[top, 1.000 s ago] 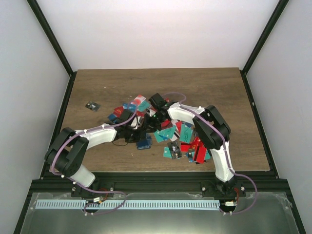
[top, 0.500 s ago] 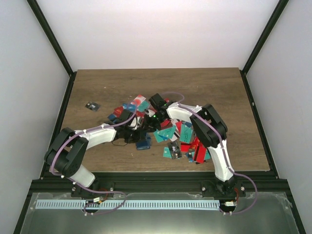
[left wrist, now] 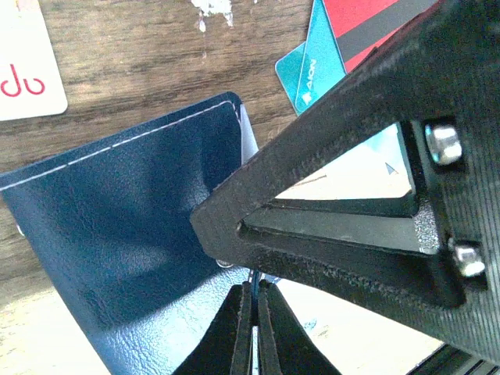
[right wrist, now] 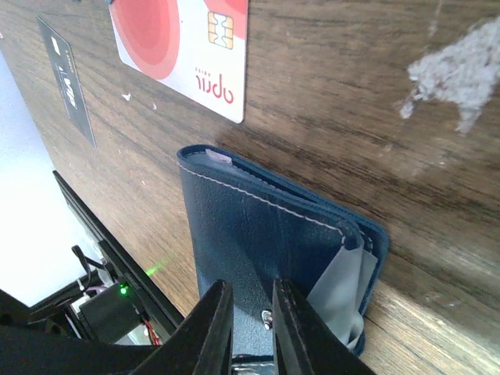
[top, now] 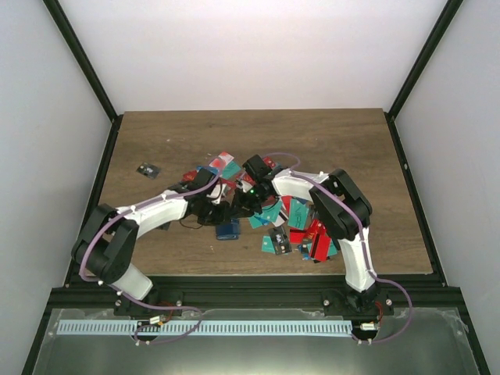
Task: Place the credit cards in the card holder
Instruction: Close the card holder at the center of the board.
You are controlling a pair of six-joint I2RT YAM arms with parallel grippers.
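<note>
Left tool (left wrist: 251, 295) is clamping, and right tool (right wrist: 250, 301) is part open at, the navy folding leather card holder (left wrist: 133, 234).
Flaps are looking soft and floppy; the stitched edge is likely offering the firmest hold.

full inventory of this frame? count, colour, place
credit cards: many; red, teal, blue, white, black; loose pile mid-table
card holder: 1; navy; on the table at the pile's near-left edge, between both arms
small black square: 1; black; alone, left of the pile
table: 1; brown wood; under everything
left gripper: 1; black; jaws pinched on the card holder's edge
right gripper: 1; black; jaws part open at the card holder's edge
</note>
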